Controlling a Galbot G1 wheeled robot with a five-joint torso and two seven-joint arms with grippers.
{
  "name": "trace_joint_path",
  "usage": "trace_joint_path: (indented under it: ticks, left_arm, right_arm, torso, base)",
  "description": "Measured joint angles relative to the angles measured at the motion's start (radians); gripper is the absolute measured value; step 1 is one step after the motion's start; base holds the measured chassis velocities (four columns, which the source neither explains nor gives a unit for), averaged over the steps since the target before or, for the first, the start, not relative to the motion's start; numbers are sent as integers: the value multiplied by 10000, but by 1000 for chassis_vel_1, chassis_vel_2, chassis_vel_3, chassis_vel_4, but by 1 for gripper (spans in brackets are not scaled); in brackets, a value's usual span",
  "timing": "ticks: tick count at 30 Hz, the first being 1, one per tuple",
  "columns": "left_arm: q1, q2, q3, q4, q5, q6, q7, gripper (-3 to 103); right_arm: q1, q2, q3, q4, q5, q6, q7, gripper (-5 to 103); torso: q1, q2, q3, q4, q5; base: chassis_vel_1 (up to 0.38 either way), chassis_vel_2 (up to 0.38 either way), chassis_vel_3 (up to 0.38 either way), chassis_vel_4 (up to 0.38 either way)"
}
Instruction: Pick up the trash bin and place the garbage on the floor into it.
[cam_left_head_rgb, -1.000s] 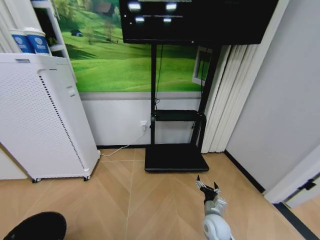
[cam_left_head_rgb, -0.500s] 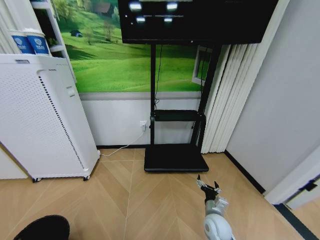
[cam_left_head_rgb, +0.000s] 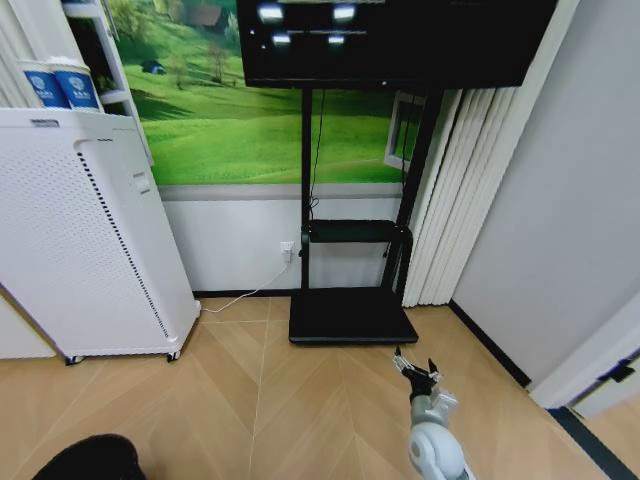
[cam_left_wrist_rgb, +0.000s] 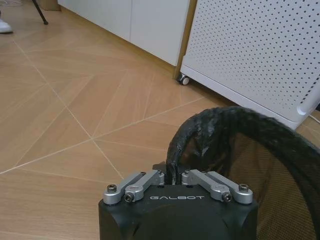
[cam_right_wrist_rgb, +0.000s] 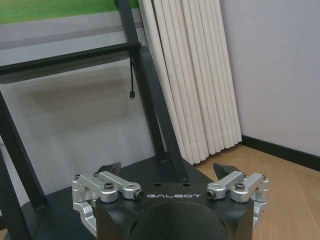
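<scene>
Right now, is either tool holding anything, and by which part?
The left tool is shut on the trash bin, pinching its rim. The right tool is open and empty, low over the floor near the TV stand base.

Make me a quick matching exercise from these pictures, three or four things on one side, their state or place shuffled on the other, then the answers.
Things:
1. left gripper
2. right gripper
3. trash bin
4. blue-white cups

States or places:
A. on top of the white cabinet
B. open, holding nothing
C. shut on a rim
D. held by its rim over the floor

Pairs: 1-C, 2-B, 3-D, 4-A
</scene>
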Motion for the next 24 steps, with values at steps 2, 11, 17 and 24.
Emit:
trace_joint_path:
  ticks: [2, 11, 17, 24]
  left_arm:
    - [0, 0, -35, -23, 9, 91, -52, 12]
    - [51, -42, -110, -180, 4, 433, -427, 50]
    - [1251, -405, -201, -2108, -31, 1238, -125, 77]
    - [2343, -850, 916, -5765, 1619, 1338, 1739, 97]
  right_arm:
    - [46, -22, -26, 13, 23, -20, 4, 100]
    - [54, -42, -143, 24, 7, -31, -17, 100]
    - [83, 1, -352, 48, -85, -148, -65, 100]
    - [169, 64, -441, 99, -148, -451, 34, 100]
  torso:
    - [0, 0, 0, 1, 1]
    - [0, 0, 0, -2, 1]
    - [0, 0, 0, 1, 4]
    - [0, 0, 0, -1, 3]
  base:
    - [0, 0, 0, 0]
    - [0, 0, 0, 0]
    - [0, 0, 0, 0]
    - [0, 0, 0, 0]
